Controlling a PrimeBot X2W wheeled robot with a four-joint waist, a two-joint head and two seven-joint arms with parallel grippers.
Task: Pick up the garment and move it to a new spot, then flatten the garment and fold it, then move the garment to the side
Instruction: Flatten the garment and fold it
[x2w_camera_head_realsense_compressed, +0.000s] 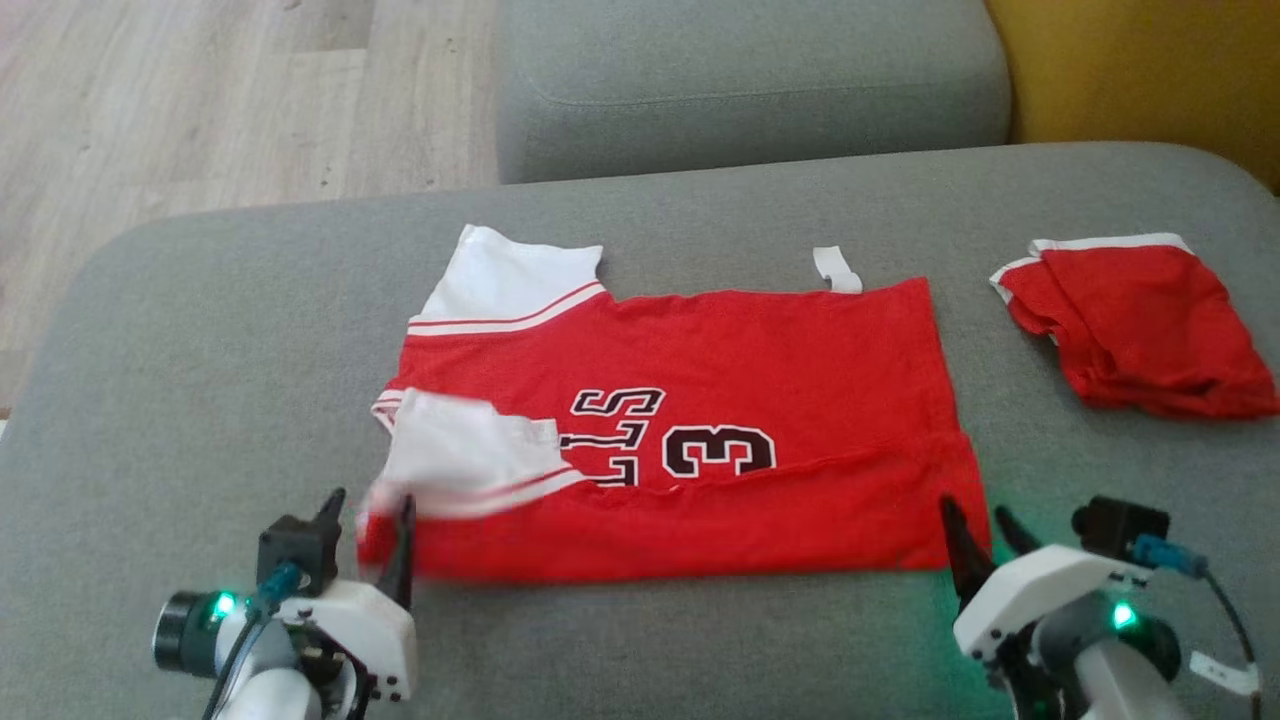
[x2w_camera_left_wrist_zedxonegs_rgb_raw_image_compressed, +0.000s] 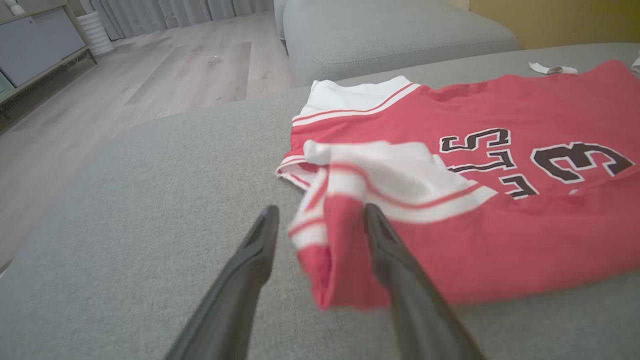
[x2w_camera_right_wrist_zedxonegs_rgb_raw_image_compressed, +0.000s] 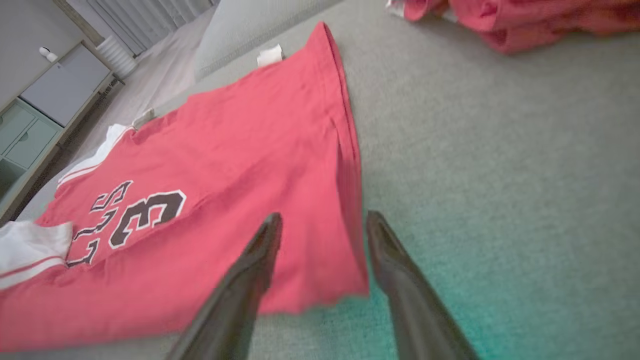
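The garment (x2w_camera_head_realsense_compressed: 760, 400) is a red jersey with white sleeves and a black "3", spread on the grey cushion (x2w_camera_head_realsense_compressed: 200, 350), its near edge folded over onto itself. My left gripper (x2w_camera_head_realsense_compressed: 370, 505) stands open at the garment's near left corner. In the left wrist view, that blurred corner (x2w_camera_left_wrist_zedxonegs_rgb_raw_image_compressed: 340, 250) hangs loose between the spread fingers of the gripper (x2w_camera_left_wrist_zedxonegs_rgb_raw_image_compressed: 321, 210). My right gripper (x2w_camera_head_realsense_compressed: 972, 512) is open at the near right corner. The right wrist view shows its gripper (x2w_camera_right_wrist_zedxonegs_rgb_raw_image_compressed: 325, 216) with the red hem (x2w_camera_right_wrist_zedxonegs_rgb_raw_image_compressed: 320, 280) lying between the parted fingers.
A second crumpled red garment (x2w_camera_head_realsense_compressed: 1140, 325) lies at the cushion's right end. A small white tag (x2w_camera_head_realsense_compressed: 835, 268) pokes out behind the jersey. Another grey cushion (x2w_camera_head_realsense_compressed: 750, 80) stands behind, with wooden floor (x2w_camera_head_realsense_compressed: 200, 100) to the left and a cabinet (x2w_camera_left_wrist_zedxonegs_rgb_raw_image_compressed: 35, 45) beyond.
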